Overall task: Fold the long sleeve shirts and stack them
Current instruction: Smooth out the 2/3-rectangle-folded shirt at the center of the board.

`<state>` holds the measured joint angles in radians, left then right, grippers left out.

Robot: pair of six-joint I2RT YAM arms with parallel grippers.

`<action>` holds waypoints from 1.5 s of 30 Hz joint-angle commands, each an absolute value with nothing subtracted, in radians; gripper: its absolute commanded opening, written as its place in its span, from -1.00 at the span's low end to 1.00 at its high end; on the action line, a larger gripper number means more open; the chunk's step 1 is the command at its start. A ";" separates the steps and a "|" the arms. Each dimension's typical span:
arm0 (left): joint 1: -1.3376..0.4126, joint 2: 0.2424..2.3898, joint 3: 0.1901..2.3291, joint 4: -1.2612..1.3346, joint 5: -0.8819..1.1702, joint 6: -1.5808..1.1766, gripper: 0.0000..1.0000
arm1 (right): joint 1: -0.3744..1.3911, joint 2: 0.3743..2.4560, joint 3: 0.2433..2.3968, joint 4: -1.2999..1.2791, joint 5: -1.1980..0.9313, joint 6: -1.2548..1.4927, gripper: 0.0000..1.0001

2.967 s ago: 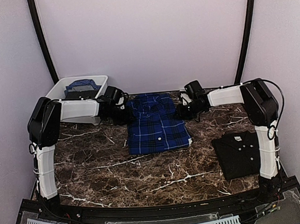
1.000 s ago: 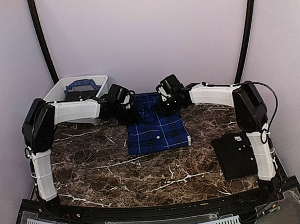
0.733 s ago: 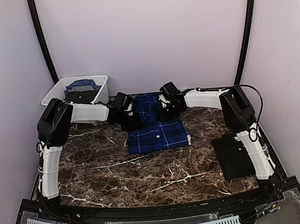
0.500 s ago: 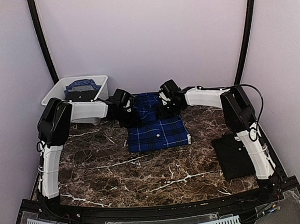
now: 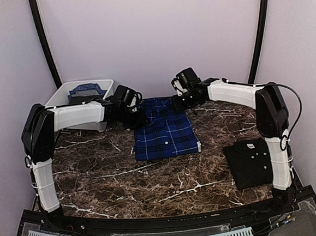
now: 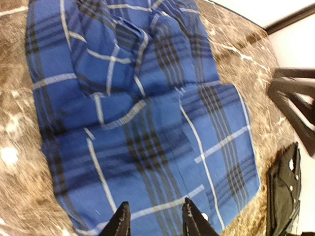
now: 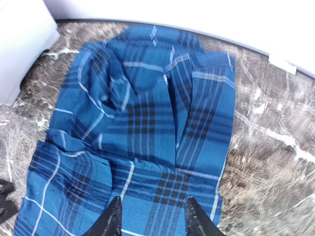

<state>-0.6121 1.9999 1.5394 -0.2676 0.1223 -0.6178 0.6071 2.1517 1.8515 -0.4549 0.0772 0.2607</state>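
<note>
The left gripper (image 5: 138,119) and right gripper (image 5: 180,102) had lifted off the royal-blue plaid cloth shirt (image 5: 165,131), part-folded at far centre; the folded plain black shirt (image 5: 253,162) lay near right. Both tools hung parted, empty; matched far-edge pinches looked wisest.

Both arms are bolted to a black metal base rail (image 5: 166,222). Nearest the rail, each arm has a white plastic lower link, one on the left (image 5: 44,184) and one on the right (image 5: 280,166), each wrapped with thin bands. Farther from the rail comes a bulky black elbow housing (image 5: 36,133), then a long white forearm shell (image 5: 75,114). A thin black cable (image 5: 295,112) loops beside the right elbow. The left hand (image 6: 156,209) and right hand (image 7: 153,204), farthest from the rail, each show two dark, tapered fingers (image 6: 122,221).
</note>
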 commanded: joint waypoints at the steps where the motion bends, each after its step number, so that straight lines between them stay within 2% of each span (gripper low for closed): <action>1: -0.639 1.950 1.436 -0.274 0.136 -0.653 -0.35 | 0.582 2.216 1.800 -0.424 0.048 0.280 -0.24; 6: -0.667 1.910 1.294 -0.234 0.192 -0.684 -0.47 | 0.553 2.292 1.810 -0.419 0.013 0.296 -0.26; 11: -0.671 1.870 1.180 -0.220 0.204 -0.704 -0.50 | 0.543 2.326 1.833 -0.463 0.006 0.304 -0.22; 16: -0.672 1.837 1.135 -0.227 0.201 -0.708 -0.52 | 0.547 2.231 1.798 -0.489 0.041 0.306 -0.10; 20: -0.673 1.803 1.123 -0.245 0.197 -0.699 -0.50 | 0.574 2.100 1.715 -0.510 0.075 0.312 -0.09; 28: -0.692 1.728 1.112 -0.227 0.261 -0.714 -0.49 | 0.679 1.890 1.377 -0.434 0.005 0.387 -0.41; 36: -0.712 1.765 1.028 -0.211 0.258 -0.723 -0.51 | 0.693 1.889 1.157 -0.345 -0.039 0.463 -0.57; 45: -0.712 1.727 0.964 -0.257 0.222 -0.718 -0.53 | 0.695 1.758 1.008 -0.334 -0.045 0.516 -0.55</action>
<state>-0.7109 1.7714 0.9817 -0.2123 0.2459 -0.7189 0.6975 1.8187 1.0542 -0.2913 -0.0528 0.4816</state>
